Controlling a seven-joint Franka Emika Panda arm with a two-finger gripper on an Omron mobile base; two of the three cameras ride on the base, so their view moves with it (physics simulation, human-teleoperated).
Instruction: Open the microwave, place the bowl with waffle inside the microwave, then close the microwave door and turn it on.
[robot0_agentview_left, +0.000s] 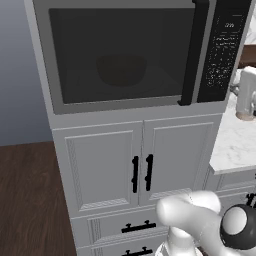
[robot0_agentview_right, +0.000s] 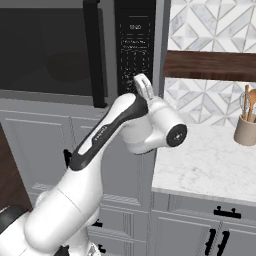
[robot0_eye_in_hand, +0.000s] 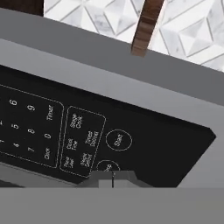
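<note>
The room has a dark wood floor (robot0_agentview_left: 22, 200) and a wall of white and grey tiles (robot0_agentview_right: 215, 30). Tall grey cabinets (robot0_agentview_left: 105, 165) hold the big grey microwave (robot0_agentview_left: 130, 107). Beside them runs a white marble counter (robot0_agentview_right: 210, 165) with a beige jar (robot0_agentview_right: 245, 131) of spoons. The microwave door (robot0_agentview_left: 120, 55) is closed, and the bowl (robot0_agentview_left: 121, 69) sits inside behind the dark glass. The gripper (robot0_eye_in_hand: 113, 178) is squeezed shut, holding nothing, right at the black control panel (robot0_agentview_right: 135, 45), just under the round Start button (robot0_eye_in_hand: 118, 140).
</note>
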